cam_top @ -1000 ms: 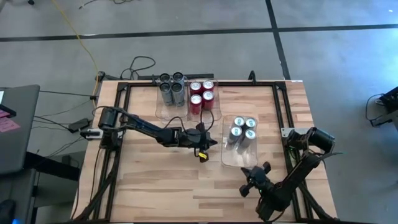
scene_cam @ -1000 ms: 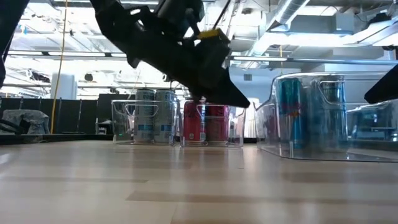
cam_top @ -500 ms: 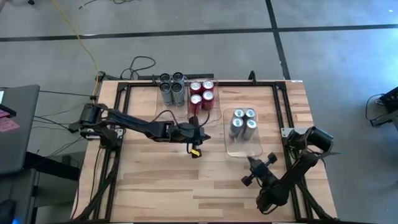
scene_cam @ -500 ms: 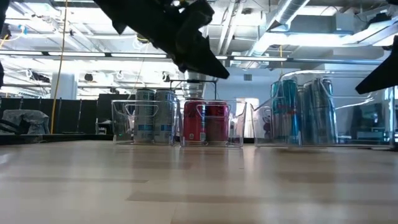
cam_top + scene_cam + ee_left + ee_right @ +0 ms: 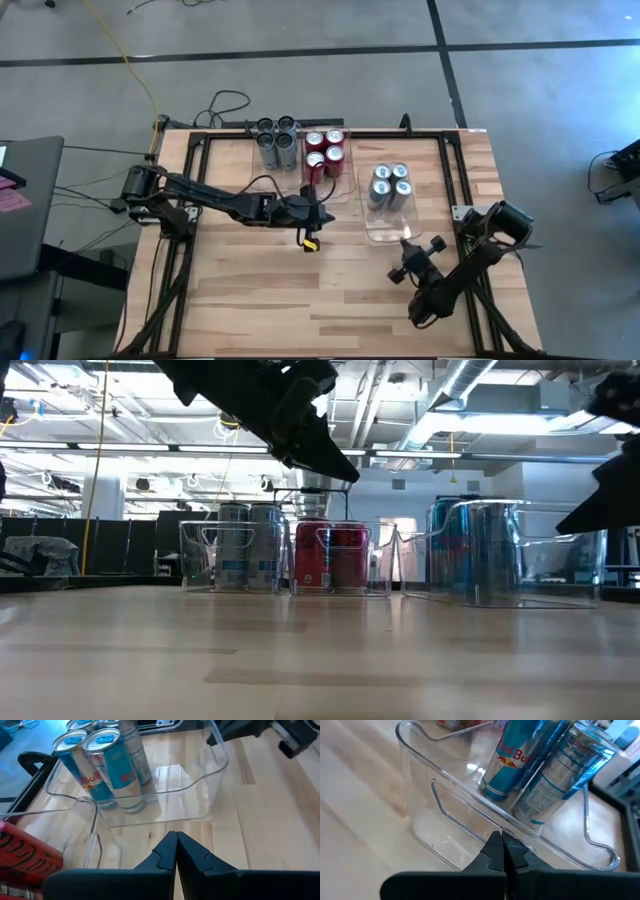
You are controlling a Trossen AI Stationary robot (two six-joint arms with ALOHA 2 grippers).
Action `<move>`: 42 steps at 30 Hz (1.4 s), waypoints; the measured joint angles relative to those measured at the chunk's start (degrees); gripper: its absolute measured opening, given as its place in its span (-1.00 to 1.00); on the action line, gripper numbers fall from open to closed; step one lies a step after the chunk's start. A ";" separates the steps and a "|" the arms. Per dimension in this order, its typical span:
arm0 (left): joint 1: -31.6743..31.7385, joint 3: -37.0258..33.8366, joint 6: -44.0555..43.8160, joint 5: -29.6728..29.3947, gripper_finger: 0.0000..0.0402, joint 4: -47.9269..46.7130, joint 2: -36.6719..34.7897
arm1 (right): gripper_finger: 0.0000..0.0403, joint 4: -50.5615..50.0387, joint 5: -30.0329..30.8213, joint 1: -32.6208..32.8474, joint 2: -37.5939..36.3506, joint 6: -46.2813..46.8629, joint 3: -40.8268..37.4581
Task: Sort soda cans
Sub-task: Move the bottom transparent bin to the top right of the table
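On the high view I read the left pincer (image 5: 318, 217) near the centre of the tabletop (image 5: 250, 290), fingers pressed fully together and holding nothing. The red cans (image 5: 324, 152) stand at its 12 o'clock in a clear bin (image 5: 340, 186); the grey cans (image 5: 276, 143) stand at about 11 o'clock in the neighbouring clear bin (image 5: 258, 180). The blue cans (image 5: 390, 187), four in number, stand at its 2 o'clock in a third clear bin (image 5: 392, 235). The right pincer (image 5: 408, 243) is likewise closed tight and empty; its tips sit at the near wall of that third bin, with the blue cans at its 12 o'clock inside the bin, grouped at the far end. In the right wrist view, one blue can (image 5: 509, 762) carries the legible lettering "Red Bu". In the left wrist view, the blue cans (image 5: 102, 765) show the same red-and-yellow mark, and a red can (image 5: 25, 860) shows black script that I cannot read in full.
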 joint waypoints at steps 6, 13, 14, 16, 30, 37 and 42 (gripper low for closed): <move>0.05 0.00 1.17 -1.30 -0.97 0.02 0.00 | -1.00 0.01 1.39 -2.32 0.00 -1.35 -3.12; 0.08 0.00 1.25 -1.87 -0.97 -0.40 0.00 | -1.00 1.20 3.33 -6.04 -0.02 -1.24 -6.09; 0.08 0.00 1.23 -2.13 -0.97 -0.45 0.00 | -1.00 1.75 3.89 -6.71 -0.02 -1.85 -6.38; 0.08 0.00 1.21 -2.33 -0.97 -0.73 0.00 | -1.00 2.78 5.01 -8.13 -0.02 -3.76 -6.73; 0.08 -0.04 -1.98 -5.69 -0.97 -7.52 -5.28 | -1.00 8.55 10.44 -19.25 0.00 -14.39 -6.94; 0.08 -0.04 -1.61 -7.06 -0.97 -10.43 -9.42 | -1.00 15.90 13.72 -24.71 -0.04 -24.25 -6.93; 0.08 -0.04 -1.55 -7.22 -0.97 -11.96 -10.40 | -1.00 18.43 14.73 -28.19 -0.04 -27.88 -6.91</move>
